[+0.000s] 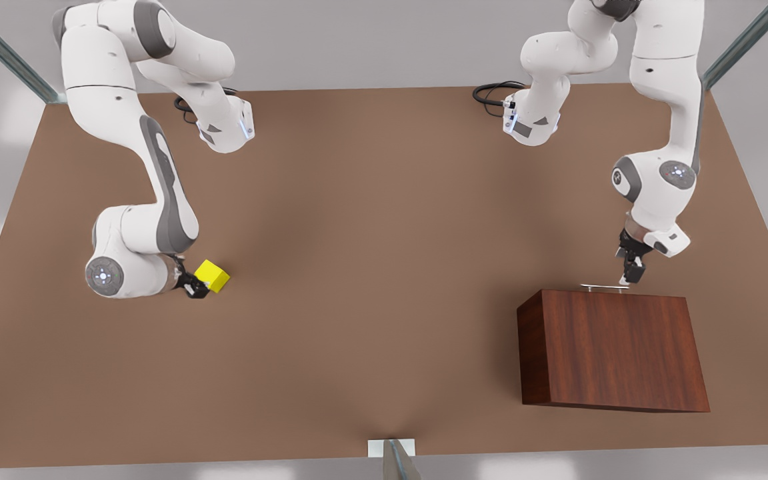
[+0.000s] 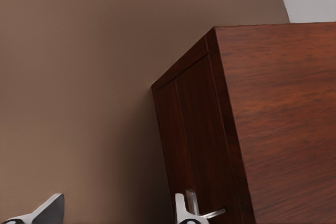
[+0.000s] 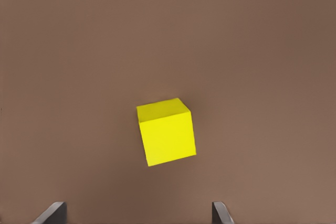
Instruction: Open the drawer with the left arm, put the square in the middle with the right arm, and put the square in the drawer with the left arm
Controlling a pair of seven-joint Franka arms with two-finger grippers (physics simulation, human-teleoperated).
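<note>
The drawer's thin silver bar handle [image 1: 605, 287] sat outside my left claw's [image 1: 631, 275] spread, empty fingers; closing off-centre risked slipping. My right claw [image 1: 195, 288], open and empty, hovered beside the small bright yellow cube [image 1: 212, 276], away from the handle.

We see bare brown tabletop [image 1: 371, 267] stretching from the wooden box [image 1: 614, 350] toward the front view's left, open all the way to the yellow square [image 1: 213, 275]. The left gripper [image 1: 629, 272] stands at the box's handle [image 1: 604, 287], its spread fingers crowding that face. The right gripper [image 1: 196, 288] sits just beside the square, fingers apart, well clear of the box.
</note>
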